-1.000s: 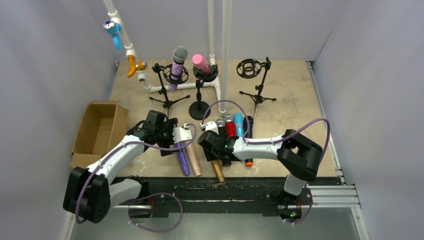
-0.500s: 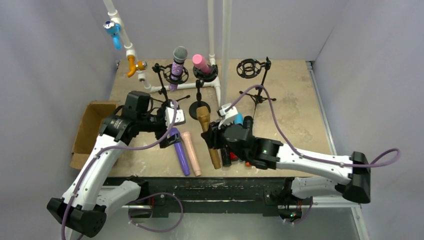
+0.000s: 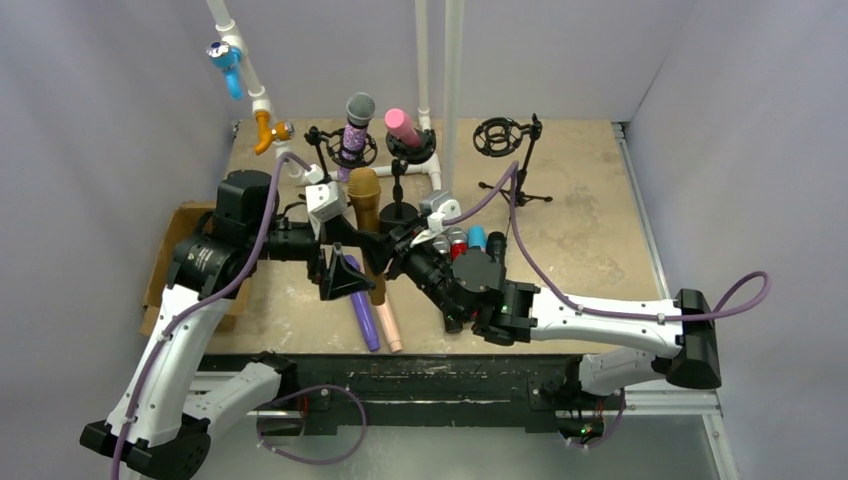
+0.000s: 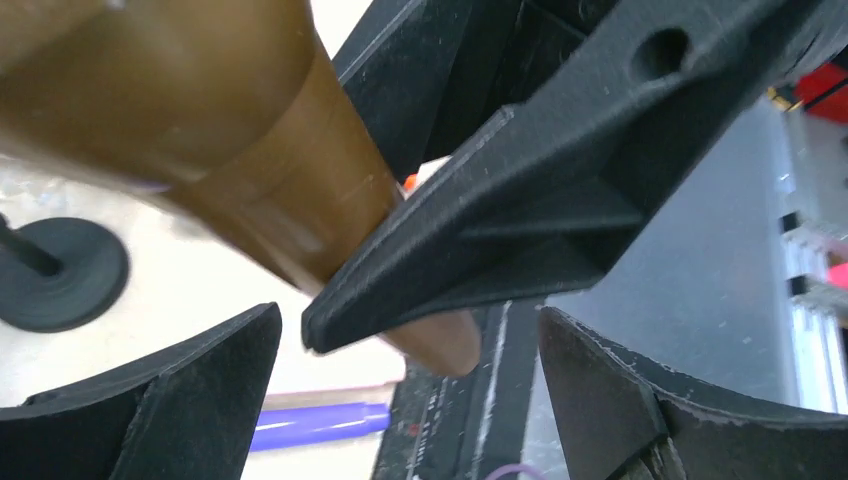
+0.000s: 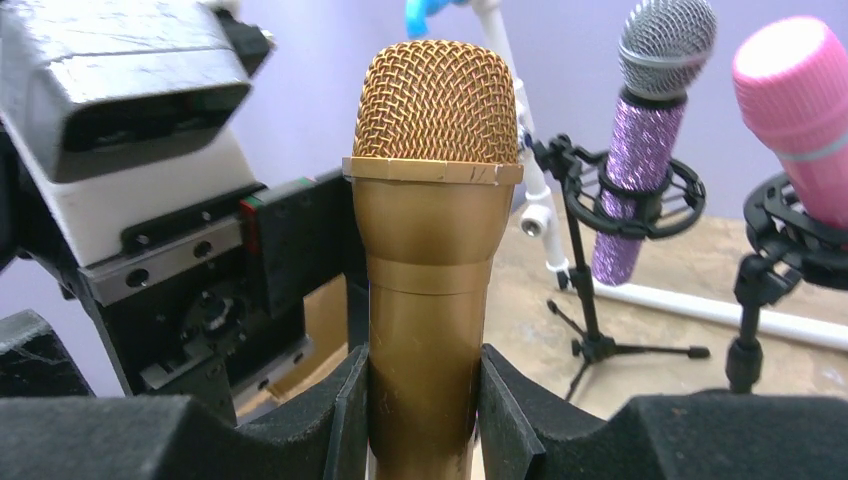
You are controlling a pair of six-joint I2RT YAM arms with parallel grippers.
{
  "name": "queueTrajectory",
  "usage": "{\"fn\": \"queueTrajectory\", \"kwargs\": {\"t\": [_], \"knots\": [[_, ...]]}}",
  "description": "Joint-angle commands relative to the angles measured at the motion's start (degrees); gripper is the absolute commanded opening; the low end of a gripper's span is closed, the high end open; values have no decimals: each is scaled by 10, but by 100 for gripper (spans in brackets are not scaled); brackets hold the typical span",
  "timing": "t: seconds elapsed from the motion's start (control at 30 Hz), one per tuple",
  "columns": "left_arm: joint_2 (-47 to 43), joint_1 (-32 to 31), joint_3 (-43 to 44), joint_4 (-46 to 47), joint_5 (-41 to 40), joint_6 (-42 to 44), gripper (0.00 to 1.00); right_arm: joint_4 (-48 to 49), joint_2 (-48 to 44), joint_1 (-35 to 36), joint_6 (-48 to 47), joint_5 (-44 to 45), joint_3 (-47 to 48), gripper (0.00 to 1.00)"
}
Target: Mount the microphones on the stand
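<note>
My right gripper [image 5: 420,400] is clamped on the smooth gold microphone [image 5: 432,250], holding it upright off the table, near the black tripod stand [image 5: 578,270]. My left gripper [image 4: 405,400] gapes wide around its tapered tail, not closed on it. The microphone's rounded head is fine gold mesh.

1. The held mic [image 5: 430,250] is standing upright in the right gripper [image 5: 420,370], with the left gripper [image 4: 408,330] on its left.
2. Behind it, the left stand [image 5: 582,270] and middle stand [image 5: 745,300] are each carrying a mic [image 5: 640,160]; the right stand [image 3: 498,137] is standing right of them.
3. Two mics [image 3: 365,322] are lying in front of it; others [image 3: 460,243] are lying to its right.
4. A box [image 3: 190,250] is sitting far left.
</note>
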Motion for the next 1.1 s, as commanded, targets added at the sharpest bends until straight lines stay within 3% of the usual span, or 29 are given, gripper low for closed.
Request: {"fn": "queueTrajectory", "kwargs": {"t": [0.0, 0.1, 0.27, 0.37, 0.5, 0.53, 0.7, 0.87, 1.07], "knots": [[-13, 0, 14, 45, 49, -119, 100, 130, 13, 13, -69, 29, 48, 11], [-14, 2, 3, 52, 70, -125, 100, 158, 25, 21, -91, 35, 52, 10], [-11, 3, -27, 81, 35, -125, 98, 182, 41, 29, -93, 25, 62, 10], [-10, 3, -34, 94, 29, -115, 70, 175, 43, 30, -90, 25, 64, 15], [-8, 3, -22, 75, -14, -61, 6, 82, 38, 23, -45, -3, 86, 25], [-9, 4, -17, 67, -26, -49, 0, 49, 38, 19, -31, -12, 97, 27], [-12, 3, -6, 44, -51, -11, 0, -118, 51, -61, 80, -157, 154, 40], [-13, 4, 3, 20, -48, 23, 0, -179, 67, -104, 108, -275, 186, 55], [-12, 4, 22, -3, -21, 44, 0, -241, 116, -109, 102, -321, 258, 54]]}}
